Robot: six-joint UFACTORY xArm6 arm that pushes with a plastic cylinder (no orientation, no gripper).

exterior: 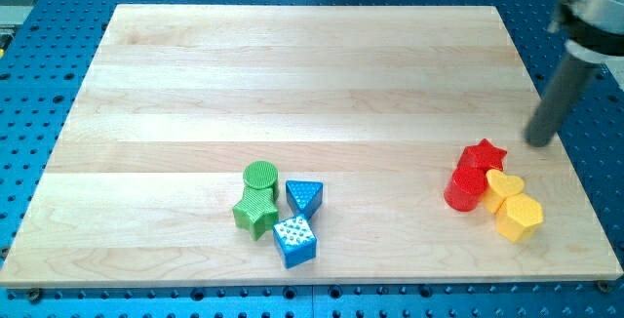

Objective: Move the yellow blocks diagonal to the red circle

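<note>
Nearest the view's bottom edge sits the blue cube (294, 240), part of a tight cluster with the blue triangle (305, 197), the green star (255, 212) and the green circle (260, 176), all touching or just beside one another, a little left of the board's middle and well apart from anything the task concerns. Over at the view's right, the yellow hexagon (519, 218) and the yellow heart (504, 187) lie pressed together, the heart touching the red circle (466, 188) on its right side and the hexagon just below and to the right of it; the red star (484, 155) sits against the circle's upper edge. My tip (539, 142) rests on the wooden board (292, 74) up and to the right of the red star, near it but not touching any block. There is no pincer on this arm (only the dark rod), so nothing is being gripped and nothing could be. As for progress, I judge the task not close to done, though the hexagon sits roughly diagonal, down-right, from the red circle, while the heart is more directly beside it than diagonal. What seems left is moving both yellow blocks up the board past the red circle, without dragging the circle along, since the blocks are in contact and could move together.
</note>
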